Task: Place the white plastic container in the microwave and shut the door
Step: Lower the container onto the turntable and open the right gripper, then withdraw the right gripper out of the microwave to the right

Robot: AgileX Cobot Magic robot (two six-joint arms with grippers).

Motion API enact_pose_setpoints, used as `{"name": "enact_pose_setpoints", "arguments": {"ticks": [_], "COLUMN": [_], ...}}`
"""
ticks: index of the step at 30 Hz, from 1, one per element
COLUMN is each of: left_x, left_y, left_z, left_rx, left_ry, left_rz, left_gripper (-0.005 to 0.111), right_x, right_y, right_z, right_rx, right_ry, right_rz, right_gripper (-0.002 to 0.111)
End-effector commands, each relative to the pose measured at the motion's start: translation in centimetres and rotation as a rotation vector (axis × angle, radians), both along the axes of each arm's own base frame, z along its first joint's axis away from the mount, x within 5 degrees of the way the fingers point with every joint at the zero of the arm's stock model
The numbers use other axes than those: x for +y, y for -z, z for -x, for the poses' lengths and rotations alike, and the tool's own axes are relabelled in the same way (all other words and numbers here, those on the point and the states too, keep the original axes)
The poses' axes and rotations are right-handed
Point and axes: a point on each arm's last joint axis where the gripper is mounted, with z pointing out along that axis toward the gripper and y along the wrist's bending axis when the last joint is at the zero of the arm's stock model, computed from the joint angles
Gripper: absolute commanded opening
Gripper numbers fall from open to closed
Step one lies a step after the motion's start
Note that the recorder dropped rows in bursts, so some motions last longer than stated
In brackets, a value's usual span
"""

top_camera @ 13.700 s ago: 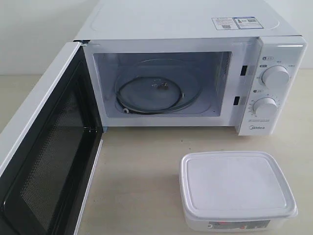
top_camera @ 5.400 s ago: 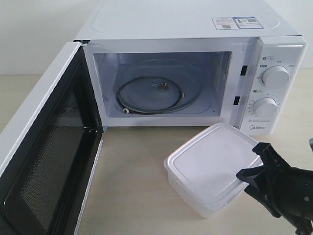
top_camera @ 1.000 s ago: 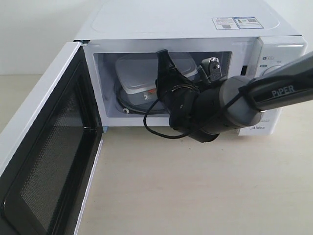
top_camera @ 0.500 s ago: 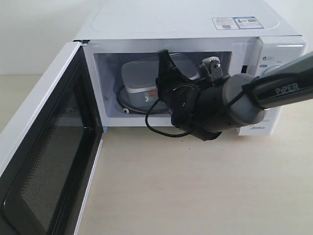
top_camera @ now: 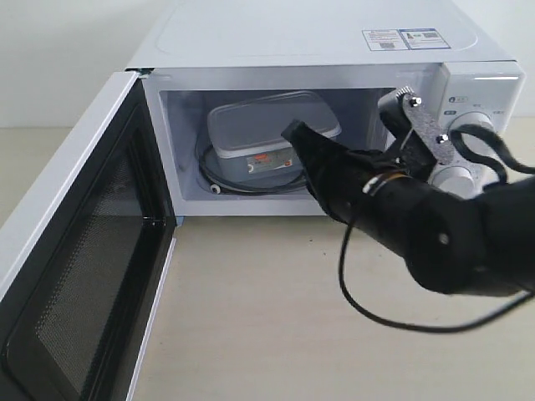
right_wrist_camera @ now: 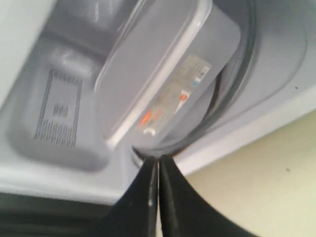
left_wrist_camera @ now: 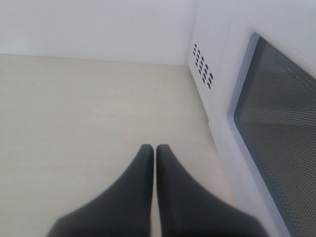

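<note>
The white plastic container sits on the glass turntable inside the microwave, its red-and-dark label facing out; the right wrist view shows it too. The door stands wide open at the left, mesh inner face showing. My right gripper is shut and empty, its tip just in front of the cavity opening, apart from the container. My left gripper is shut with nothing in it, over the bare tabletop beside the door's outer window. It does not show in the exterior view.
The right arm's dark body and a looping black cable hang over the table in front of the two knobs. Beige tabletop lies before the microwave. Vent holes mark the microwave's side.
My right gripper has let go of the container, shut, and drawn back out of the cavity toward the right. The container stays on the turntable.
</note>
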Motion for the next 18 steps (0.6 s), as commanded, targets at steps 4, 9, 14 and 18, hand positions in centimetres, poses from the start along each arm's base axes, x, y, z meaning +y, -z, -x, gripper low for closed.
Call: {"name": "enact_pose_setpoints", "arguments": {"ticks": [4, 9, 14, 18], "left_x": [0.0, 0.0, 0.0, 0.0], "left_y": [-0.1, -0.1, -0.1, -0.1], "left_z": [0.0, 0.0, 0.0, 0.0], "left_rx": [-0.013, -0.013, -0.013, -0.013], "left_ry": [-0.005, -0.005, -0.005, -0.005], "left_rz": [0.003, 0.003, 0.003, 0.003], "left_gripper": [0.004, 0.004, 0.004, 0.004], "right_x": [-2.5, -4.3, -5.7, -6.3], "right_y": [-0.7, -0.6, -0.9, -1.2], "right_z": [5.4, 8.2, 10.3, 11.6], "right_rx": [-0.138, -0.184, -0.305, -0.359], "right_ry": [-0.178, -0.23, -0.296, -0.353], "right_rz": [0.159, 0.198, 0.332, 0.43], "right_gripper": [0.0, 0.0, 0.0, 0.0]}}
